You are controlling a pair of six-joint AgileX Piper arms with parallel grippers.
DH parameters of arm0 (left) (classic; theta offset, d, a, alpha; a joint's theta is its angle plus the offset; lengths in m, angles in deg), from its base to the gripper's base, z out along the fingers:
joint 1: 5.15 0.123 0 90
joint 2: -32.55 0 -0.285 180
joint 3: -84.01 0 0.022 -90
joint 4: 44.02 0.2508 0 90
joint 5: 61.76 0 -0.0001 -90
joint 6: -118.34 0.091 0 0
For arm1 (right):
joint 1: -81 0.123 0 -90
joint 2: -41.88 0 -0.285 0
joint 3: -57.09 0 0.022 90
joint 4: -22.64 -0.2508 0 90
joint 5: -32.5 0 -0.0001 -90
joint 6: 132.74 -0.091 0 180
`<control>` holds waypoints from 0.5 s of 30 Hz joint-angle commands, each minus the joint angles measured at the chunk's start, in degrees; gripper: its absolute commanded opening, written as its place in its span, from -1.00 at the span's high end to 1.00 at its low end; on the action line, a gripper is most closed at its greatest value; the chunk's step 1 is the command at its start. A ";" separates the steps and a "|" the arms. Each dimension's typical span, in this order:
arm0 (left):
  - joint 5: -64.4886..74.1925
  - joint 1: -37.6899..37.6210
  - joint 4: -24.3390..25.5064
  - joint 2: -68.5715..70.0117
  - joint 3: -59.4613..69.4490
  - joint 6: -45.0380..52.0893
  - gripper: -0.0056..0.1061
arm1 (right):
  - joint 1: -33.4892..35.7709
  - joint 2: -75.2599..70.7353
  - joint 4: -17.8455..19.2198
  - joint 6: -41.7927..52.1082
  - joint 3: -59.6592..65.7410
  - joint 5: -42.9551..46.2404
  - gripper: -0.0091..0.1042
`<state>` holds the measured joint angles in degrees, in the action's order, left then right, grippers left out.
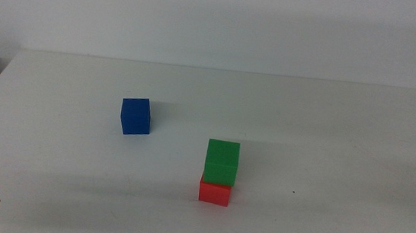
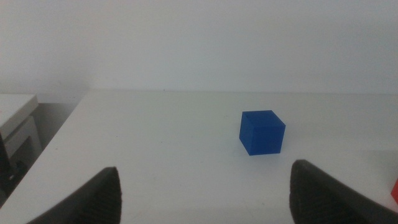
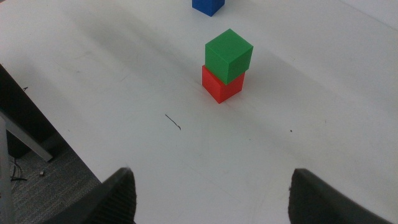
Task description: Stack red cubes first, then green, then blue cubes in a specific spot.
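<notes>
My left pincer [image 2: 205, 193] gapes wide, empty (right idle); the blue cube [image 2: 262, 132] looks light, rigid: grip opposite flat faces.

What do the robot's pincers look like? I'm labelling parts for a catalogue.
Little shows. The left pincer and the right pincer each have two dark, near-black jaws with rounded matte tips. No cables, markings or arm links are visible. In the middle view only dark slivers appear at the bottom corners.

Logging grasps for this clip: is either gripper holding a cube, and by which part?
Nothing is held. Left gripper and right gripper are open and empty.
</notes>
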<state>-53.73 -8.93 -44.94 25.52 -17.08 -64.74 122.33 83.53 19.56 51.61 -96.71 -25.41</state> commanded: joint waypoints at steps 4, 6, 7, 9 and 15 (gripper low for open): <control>2.96 -0.06 -0.47 -9.00 -12.83 -0.18 -0.73 | -0.28 0.22 0.41 0.49 -1.32 3.25 -0.27; 11.80 -0.06 -0.47 -16.36 -21.65 -0.18 -0.73 | -0.28 0.22 0.41 0.49 -1.32 3.25 -0.27; 16.96 -0.06 -0.47 -19.95 -26.23 -0.18 -0.73 | -0.28 0.22 0.41 0.49 -1.32 3.25 -0.27; 26.39 -0.06 -0.47 -26.11 -34.01 -0.14 -0.73 | -0.28 0.22 0.41 0.49 -1.32 3.25 -0.27; 43.25 -0.06 -0.27 -42.09 -50.50 -0.07 -0.73 | -0.28 0.22 0.41 0.49 -1.32 3.25 -0.27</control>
<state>-11.16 -8.93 -44.94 -12.94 -62.91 -64.74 122.33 83.53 19.57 51.61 -96.71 -25.46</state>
